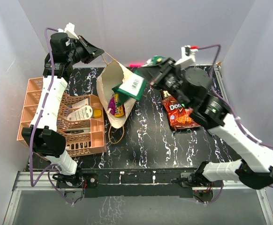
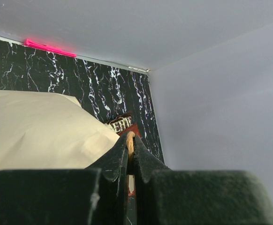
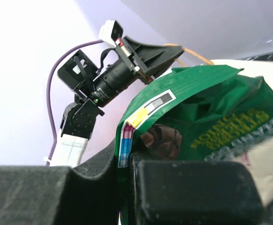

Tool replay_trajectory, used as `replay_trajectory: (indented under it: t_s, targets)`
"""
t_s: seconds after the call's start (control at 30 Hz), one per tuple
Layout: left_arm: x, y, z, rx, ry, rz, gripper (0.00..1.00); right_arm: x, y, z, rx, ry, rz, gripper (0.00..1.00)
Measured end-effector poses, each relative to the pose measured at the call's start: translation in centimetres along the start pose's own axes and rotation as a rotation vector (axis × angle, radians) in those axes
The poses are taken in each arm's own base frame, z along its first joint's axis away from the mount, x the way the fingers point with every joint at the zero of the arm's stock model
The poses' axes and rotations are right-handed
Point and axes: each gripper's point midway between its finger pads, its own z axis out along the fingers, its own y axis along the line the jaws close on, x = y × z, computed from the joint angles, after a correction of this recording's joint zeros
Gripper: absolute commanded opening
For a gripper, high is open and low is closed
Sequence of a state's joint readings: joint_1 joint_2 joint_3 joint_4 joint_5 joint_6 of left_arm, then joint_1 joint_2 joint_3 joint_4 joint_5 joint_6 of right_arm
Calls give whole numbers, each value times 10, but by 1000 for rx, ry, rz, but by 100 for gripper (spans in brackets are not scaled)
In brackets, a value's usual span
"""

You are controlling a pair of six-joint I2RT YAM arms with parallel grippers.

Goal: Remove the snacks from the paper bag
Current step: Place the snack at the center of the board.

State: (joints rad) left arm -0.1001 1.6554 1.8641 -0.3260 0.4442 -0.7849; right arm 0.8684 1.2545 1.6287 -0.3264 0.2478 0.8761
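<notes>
- Now the right hand (image 1: 150, 78) is clamped on a green packet (image 1: 132, 87), half out of the paper bag (image 1: 107, 82)
- At the bag's 11 o'clock the left hand (image 1: 98, 50) pinches its handle (image 1: 111, 58)
- Inside lie purple and yellow packets (image 1: 116, 105); a red packet (image 1: 178, 115) sits on the worktop (image 1: 146, 140) at 3 o'clock
- Next: carry the green packet clear, set it down

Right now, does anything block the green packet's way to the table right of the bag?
The green packet is at the bag rim. A red packet lies on the table right of it; a dark brown packet lies partly under the red one.
</notes>
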Motion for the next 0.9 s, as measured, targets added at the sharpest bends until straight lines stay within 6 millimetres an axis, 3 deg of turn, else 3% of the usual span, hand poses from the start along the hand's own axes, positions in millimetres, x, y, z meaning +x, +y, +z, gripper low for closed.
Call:
replay_trajectory:
  t_s: [0.17,0.37,0.63,0.77,0.9]
  targets:
    - [0,0,0,0,0,3,0,-29,-33,-57,96,-112,-82,7]
    - [0,0,0,-1,-2,7,0,-35,-134,-112,460,-208,-218,7]
    - [0,1,0,-2,-2,8,0,-19,-226,-132,809,-227,-394,7]
    - [0,1,0,-3,-2,11,0,-29,-255,-130,904,-241,-389,7]
    - [0,1,0,-3,0,10,0,-41,-296,-130,1004,-225,-338,7]
